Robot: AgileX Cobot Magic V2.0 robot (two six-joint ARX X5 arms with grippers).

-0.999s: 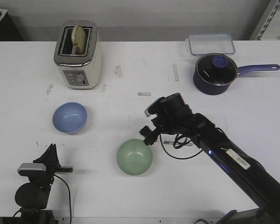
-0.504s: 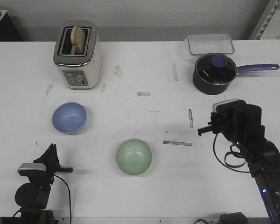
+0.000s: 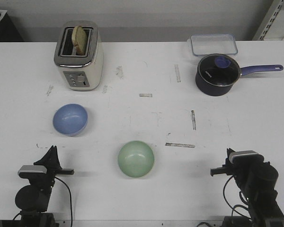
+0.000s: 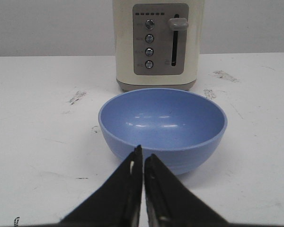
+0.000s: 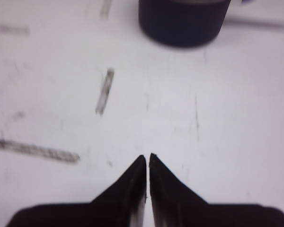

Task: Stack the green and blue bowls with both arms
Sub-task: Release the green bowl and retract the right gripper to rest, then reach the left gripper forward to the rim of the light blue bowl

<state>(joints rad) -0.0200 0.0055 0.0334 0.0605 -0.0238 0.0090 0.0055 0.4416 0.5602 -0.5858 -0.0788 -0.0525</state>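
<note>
Bowls sit apart on the white table (image 3: pixel 132 198), unstacked: the blue bowl (image 3: pixel 70 119) on the left side in front of the toaster (image 3: pixel 79 56), the green bowl (image 3: pixel 136 159) nearer the front edge, around the middle. Both stand upright and hold nothing. The toaster, cream and chrome, stands at the back left with a slice of bread (image 3: pixel 79 39) poking from its slot. At the back right a dark saucepan (image 3: pixel 218 74) with a glass lid and a purple handle stands just in front of a clear lidded container (image 3: pixel 213 44). The left arm (image 3: pixel 35 189) is folded low at the front left corner, the right arm (image 3: pixel 253 187) likewise at the front right, both well clear of the bowls. In the left wrist view the left gripper (image 4: pixel 143 158) has its fingers pressed together with nothing between them, pointing at the blue bowl just ahead, toaster behind. The right gripper (image 5: pixel 147 163) is likewise clenched on nothing, over bare tabletop, the saucepan blurred beyond.
</note>
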